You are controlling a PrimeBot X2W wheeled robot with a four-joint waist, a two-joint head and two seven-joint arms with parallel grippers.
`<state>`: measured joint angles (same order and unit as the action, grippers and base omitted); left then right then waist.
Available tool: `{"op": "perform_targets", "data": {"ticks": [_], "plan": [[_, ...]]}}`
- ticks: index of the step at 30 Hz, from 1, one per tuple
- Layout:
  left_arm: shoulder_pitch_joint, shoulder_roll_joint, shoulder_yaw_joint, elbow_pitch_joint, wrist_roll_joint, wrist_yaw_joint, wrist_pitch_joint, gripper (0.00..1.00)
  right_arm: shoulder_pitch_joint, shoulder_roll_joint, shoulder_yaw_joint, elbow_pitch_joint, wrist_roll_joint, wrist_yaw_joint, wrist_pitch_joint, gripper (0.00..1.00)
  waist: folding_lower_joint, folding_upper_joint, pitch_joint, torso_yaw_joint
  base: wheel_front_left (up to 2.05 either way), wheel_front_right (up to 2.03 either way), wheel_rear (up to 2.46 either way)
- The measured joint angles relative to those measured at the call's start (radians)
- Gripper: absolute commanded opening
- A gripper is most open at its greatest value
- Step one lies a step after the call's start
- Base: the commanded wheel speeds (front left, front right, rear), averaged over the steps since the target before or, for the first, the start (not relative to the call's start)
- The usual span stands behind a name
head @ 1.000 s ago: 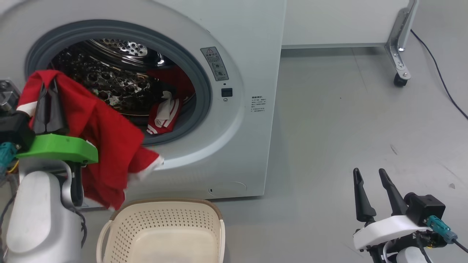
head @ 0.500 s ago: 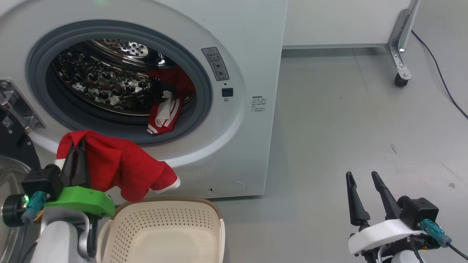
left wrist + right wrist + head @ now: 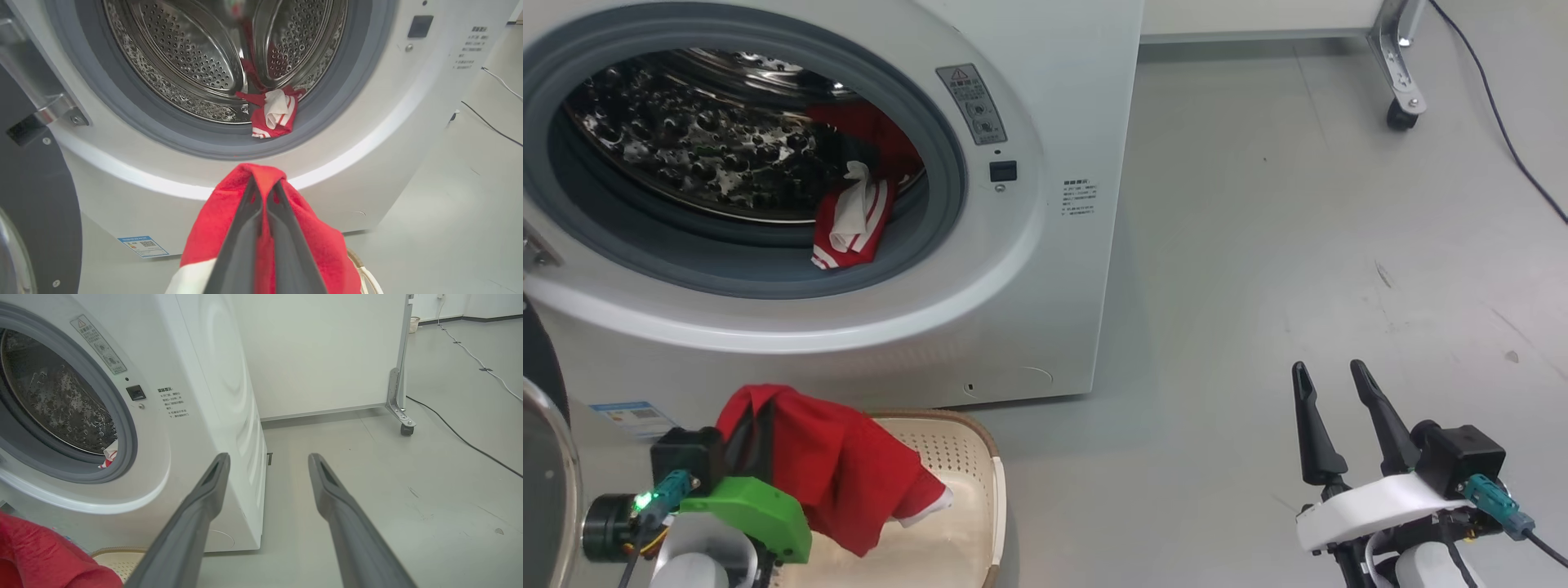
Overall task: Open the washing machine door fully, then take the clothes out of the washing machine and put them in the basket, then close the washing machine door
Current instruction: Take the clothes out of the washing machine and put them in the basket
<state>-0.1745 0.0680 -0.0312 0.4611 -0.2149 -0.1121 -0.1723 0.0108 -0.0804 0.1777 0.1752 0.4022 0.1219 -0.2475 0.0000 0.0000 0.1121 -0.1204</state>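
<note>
Head view, layout: washing machine [image 3: 1062,98] across 10 to 12 o'clock, basket [image 3: 990,457] at 6 o'clock just before its base, grey floor [image 3: 1258,269] from 1 to 4 o'clock.
Left gripper [image 3: 758,412]: at 7 o'clock in the head view, over the basket's left side; fingers pinched together on a fold of the held garment.
Held garment [image 3: 841,474]: bright red with a white cuff, draped over the left fingers and hanging down into the basket; contact with the basket's bottom not clear.
Right gripper [image 3: 1327,369]: at 4 o'clock, low over bare floor, well apart from machine and basket; fingers spread wide, nothing between them.
Garment in the drum [image 3: 849,220]: red with white stripes and a white panel, lying at the opening's 5 o'clock, spilling onto the grey rubber ring [image 3: 768,273].
Drum [image 3: 686,147]: dimpled steel, dark and glossy behind the ring.
Washing machine door [image 3: 41,212]: swung open, at 8 o'clock of the left wrist view, below the hinge bracket [image 3: 57,110] at 9 o'clock.
Basket, detail: cream, perforated, brown rim, upright below the opening's 6 o'clock.
Blue sticker [image 3: 633,412]: low on the machine's front, at 8 o'clock in the head view, near the left arm.
Background: wheeled metal leg [image 3: 1401,90] and dark cable [image 3: 1503,139] at 1 o'clock, well apart from the grippers.
</note>
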Motion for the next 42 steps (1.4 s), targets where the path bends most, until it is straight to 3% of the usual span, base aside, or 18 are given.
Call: {"op": "perform_targets", "data": {"ticks": [27, 42], "plan": [[-0.088, 0.045, -0.007, 0.244, 0.051, 0.040, 0.129, 0.00, -0.108, 0.004, 0.019, -0.020, 0.005, 0.000, 0.000, 1.00, 0.0000, 0.0000, 0.231, -0.161, 0.00, 0.00, 0.00], [-0.158, 0.049, -0.005, 0.387, 0.058, 0.063, 0.151, 0.00, -0.144, 0.010, 0.017, -0.011, 0.011, 0.000, 0.000, 1.00, 0.0000, 0.0000, 0.315, -0.203, 0.00, 0.00, 0.00]]}}
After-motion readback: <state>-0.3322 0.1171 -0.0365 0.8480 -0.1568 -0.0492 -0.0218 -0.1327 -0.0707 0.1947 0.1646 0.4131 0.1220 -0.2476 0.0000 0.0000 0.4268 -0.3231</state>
